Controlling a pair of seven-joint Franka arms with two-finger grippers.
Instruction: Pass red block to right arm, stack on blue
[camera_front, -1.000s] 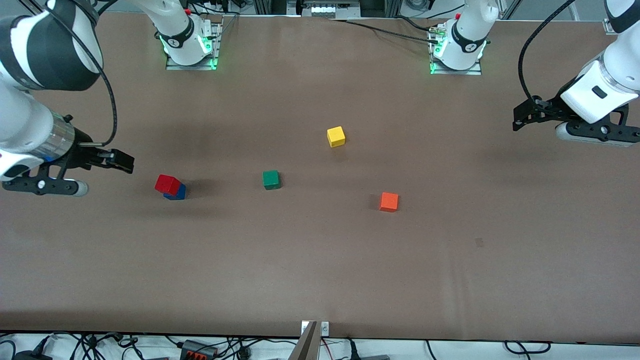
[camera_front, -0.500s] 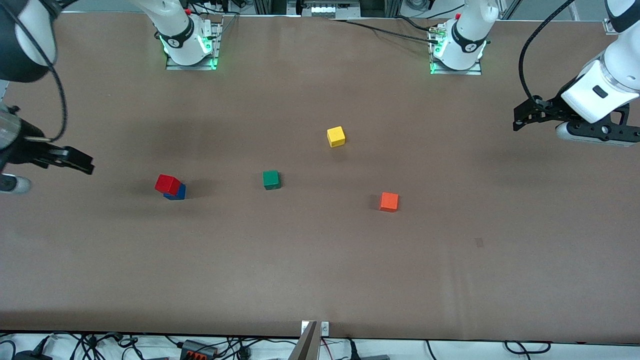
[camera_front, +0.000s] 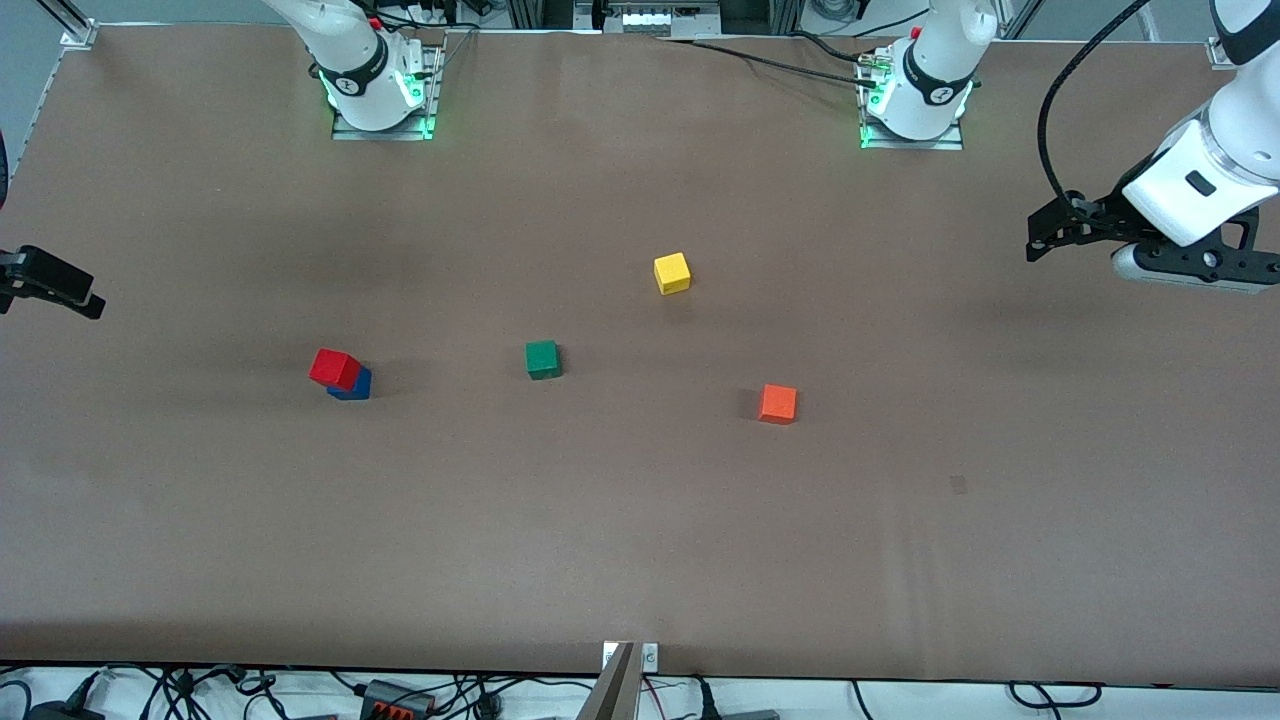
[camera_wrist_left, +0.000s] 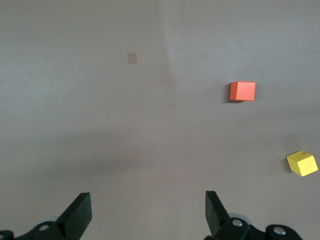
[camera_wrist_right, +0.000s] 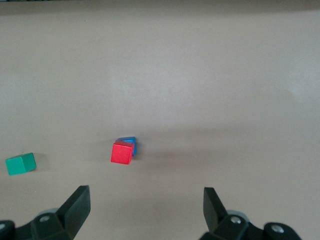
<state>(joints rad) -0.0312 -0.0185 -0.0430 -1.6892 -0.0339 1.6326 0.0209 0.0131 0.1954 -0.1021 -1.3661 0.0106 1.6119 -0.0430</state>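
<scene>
Front view shows us the orange cube (camera_front: 777, 403) nearest, then the red block (camera_front: 335, 368) sitting skewed on the blue cube (camera_front: 356, 385) on the bench (camera_front: 640, 540). Our right claw (camera_wrist_right: 145, 207), fingers apart, hangs over its bench end; our left claw (camera_wrist_left: 147, 210), also spread, waits over the other. We judge a bump could topple the offset stack.

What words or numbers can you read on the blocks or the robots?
None can be read.
Red block, blue block, green block, yellow block, orange block: plain faces, no text.
Right arm base and left arm base: each bears a small round mark on its black band, too small to read.
Table: a small grey patch, no writing.
</scene>
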